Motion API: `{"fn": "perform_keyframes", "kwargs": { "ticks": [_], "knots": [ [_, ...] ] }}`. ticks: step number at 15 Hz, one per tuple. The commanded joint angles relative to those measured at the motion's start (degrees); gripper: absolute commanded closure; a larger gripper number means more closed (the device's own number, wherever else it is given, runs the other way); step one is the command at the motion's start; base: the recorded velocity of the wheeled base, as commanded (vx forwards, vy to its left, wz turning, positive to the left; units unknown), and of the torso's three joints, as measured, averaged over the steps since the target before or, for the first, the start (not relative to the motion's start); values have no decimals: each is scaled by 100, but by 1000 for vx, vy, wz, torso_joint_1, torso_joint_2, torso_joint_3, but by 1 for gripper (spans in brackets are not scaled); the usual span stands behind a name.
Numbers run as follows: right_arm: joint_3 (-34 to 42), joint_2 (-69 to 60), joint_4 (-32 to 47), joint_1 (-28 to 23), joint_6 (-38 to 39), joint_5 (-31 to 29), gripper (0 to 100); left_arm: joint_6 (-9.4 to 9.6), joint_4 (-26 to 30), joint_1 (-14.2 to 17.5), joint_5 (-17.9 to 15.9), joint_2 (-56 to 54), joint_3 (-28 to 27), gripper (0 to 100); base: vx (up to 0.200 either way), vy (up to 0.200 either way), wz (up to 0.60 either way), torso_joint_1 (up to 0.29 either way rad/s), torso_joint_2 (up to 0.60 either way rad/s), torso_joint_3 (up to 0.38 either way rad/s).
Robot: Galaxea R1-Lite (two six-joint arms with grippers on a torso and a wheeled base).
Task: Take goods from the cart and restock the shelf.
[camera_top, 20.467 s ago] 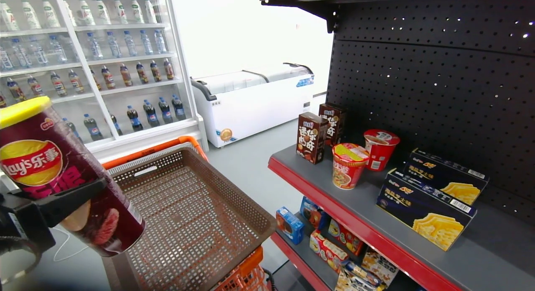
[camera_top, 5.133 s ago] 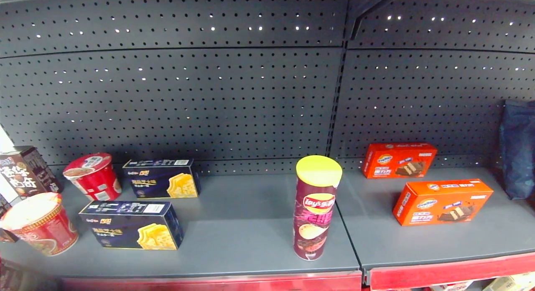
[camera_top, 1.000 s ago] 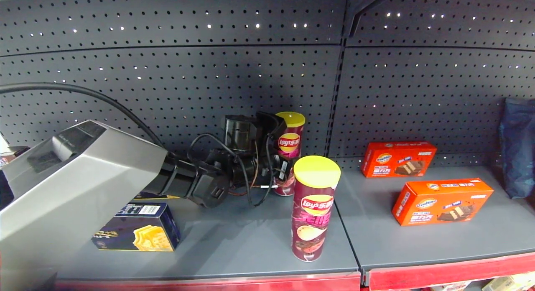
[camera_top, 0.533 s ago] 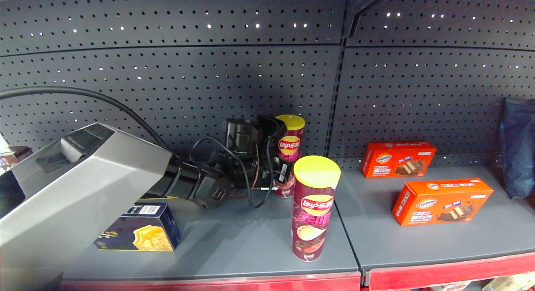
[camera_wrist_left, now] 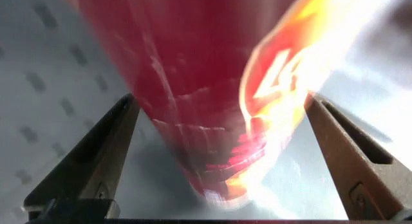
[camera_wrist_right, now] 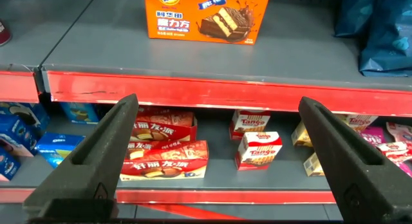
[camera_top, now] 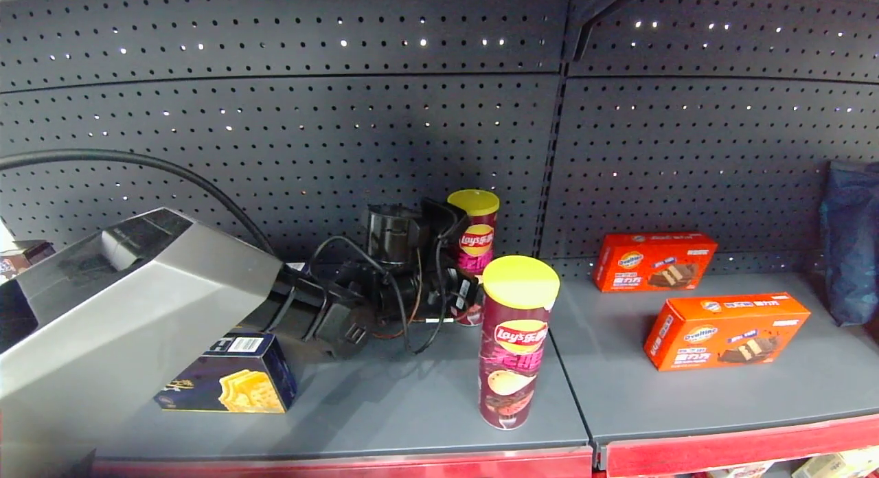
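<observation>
Two maroon chips cans with yellow lids stand on the grey shelf (camera_top: 384, 402). The front can (camera_top: 515, 340) is near the shelf's edge. Behind it, close to the pegboard, the rear can (camera_top: 475, 248) stands upright with my left gripper (camera_top: 465, 275) around its lower part. In the left wrist view this rear can (camera_wrist_left: 212, 89) sits between the two fingers (camera_wrist_left: 96, 166), whose tips lie at its sides, open. My right gripper (camera_wrist_right: 217, 102) hangs open and empty in front of the shelf's red edge (camera_wrist_right: 212, 92).
Two orange cake boxes (camera_top: 654, 262) (camera_top: 726, 330) lie to the right, with a dark blue bag (camera_top: 851, 244) beyond them. A dark blue biscuit box (camera_top: 230, 382) lies at the left, beside my left arm. The lower shelf holds red snack boxes (camera_wrist_right: 164, 156).
My left gripper has brought the rear can down onto the shelf by the pegboard. In the last half second the wrist sank lower while the can stayed put. The front can has not moved.
</observation>
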Motion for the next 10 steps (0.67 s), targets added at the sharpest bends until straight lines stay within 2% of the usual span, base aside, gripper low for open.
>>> {"fn": "perform_keyframes", "kwargs": {
  "ticks": [1,10],
  "knots": [
    [1,9,-3,2,-1,0,0,-14,-159,-1,-8,-289,399,0,0,0,0,0,0,0],
    [71,9,-143,2,25,0,0,-5,-203,87,18,-1502,1374,0,0,0,0,0,0,0]
  ]
}}
